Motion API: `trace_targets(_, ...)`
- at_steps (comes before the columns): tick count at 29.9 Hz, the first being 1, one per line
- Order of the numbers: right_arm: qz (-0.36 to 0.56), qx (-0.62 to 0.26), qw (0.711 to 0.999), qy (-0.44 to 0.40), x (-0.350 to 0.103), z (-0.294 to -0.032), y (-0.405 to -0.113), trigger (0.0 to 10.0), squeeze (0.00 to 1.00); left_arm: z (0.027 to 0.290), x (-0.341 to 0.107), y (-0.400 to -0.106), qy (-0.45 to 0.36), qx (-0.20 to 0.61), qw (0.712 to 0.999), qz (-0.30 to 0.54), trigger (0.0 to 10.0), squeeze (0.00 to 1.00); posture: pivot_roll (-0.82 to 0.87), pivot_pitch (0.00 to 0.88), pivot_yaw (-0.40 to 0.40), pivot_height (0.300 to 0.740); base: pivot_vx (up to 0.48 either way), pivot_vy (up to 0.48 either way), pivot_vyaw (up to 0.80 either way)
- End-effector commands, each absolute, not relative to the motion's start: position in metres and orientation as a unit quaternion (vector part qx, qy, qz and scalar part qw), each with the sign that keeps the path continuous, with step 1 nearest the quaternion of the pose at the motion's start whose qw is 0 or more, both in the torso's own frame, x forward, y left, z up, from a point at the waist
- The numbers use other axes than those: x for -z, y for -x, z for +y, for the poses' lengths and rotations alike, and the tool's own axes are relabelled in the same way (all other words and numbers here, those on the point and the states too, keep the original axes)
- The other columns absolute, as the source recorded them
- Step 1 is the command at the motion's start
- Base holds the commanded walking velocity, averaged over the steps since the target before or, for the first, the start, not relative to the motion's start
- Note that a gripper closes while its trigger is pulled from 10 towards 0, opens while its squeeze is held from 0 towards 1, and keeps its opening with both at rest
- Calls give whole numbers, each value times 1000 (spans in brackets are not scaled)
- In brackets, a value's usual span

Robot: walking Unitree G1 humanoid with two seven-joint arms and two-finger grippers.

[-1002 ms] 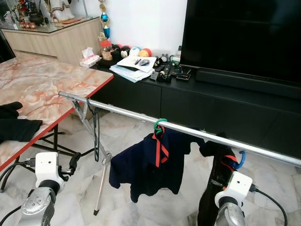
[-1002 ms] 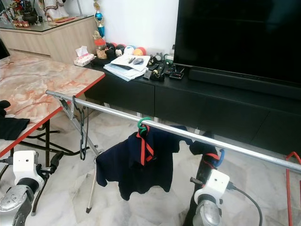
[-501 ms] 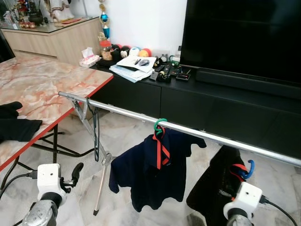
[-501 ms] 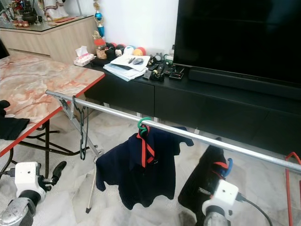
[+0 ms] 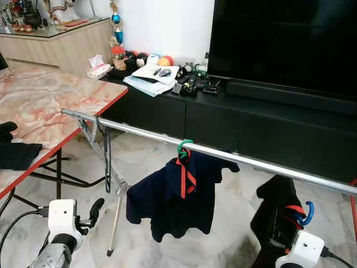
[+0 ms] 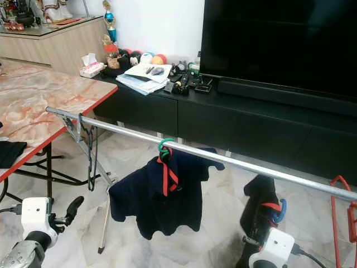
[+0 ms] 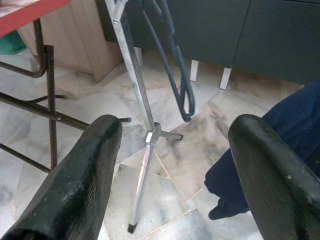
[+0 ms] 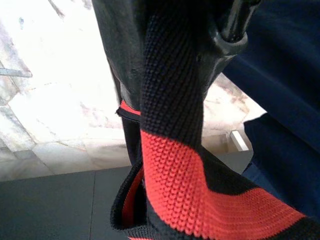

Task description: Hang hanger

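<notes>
While the right gripper [image 5: 281, 234] clamps the blue hanger [image 5: 305, 213] at lower right, below the rail [image 5: 223, 156], the left gripper [image 7: 175, 165] hangs with fingers apart.

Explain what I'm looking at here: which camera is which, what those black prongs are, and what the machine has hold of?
The two wide pictures come from the robot's head, looking down at a metal rail on a stand. A navy shirt already hangs from it on a green hanger. Left of the rail is a marble-patterned table with dark cloth on it.

The other two pictures come from cameras on the wrists. The fat black prongs are the fingers of the left claw, open and empty, well above the floor.

The right claw holds a dark garment on a blue hanger, below the rail and not yet hooked on. Its wrist picture shows black-and-red fabric up close.
</notes>
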State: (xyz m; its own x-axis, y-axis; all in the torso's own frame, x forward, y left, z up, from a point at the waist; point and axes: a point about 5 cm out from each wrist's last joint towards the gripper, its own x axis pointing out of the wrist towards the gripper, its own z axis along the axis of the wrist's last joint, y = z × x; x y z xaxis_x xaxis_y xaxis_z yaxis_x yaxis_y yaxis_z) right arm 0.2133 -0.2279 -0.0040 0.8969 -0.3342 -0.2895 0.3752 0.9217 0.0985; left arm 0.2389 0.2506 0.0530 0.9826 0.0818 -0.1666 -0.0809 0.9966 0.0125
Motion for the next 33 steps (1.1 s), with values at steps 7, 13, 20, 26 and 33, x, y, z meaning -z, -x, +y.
trace_targets(7,105,179,975,-74,-13,-229,-225,10000,0,249,-55,-245,-2,-28,996,84,10000,0,44,4,38,740,-179,0,0)
trace_targets(13,108,178,975,-74,-12,-227,-223,10000,0,247,-54,-251,1,-27,996,85,10000,0,45,0,32,740,-255,0,0)
trace_targets(20,112,171,976,-72,-12,-225,-228,10000,0,247,-52,-248,5,-27,997,79,10000,0,48,0,28,740,-252,0,0)
trace_targets(26,109,174,976,-76,-14,-225,-231,10000,0,249,-51,-248,5,-25,996,81,10000,0,44,0,32,740,-255,0,0)
trace_targets(33,113,180,974,-74,-13,-228,-228,10000,0,250,-51,-249,5,-23,997,79,10000,0,45,0,30,740,-253,0,0)
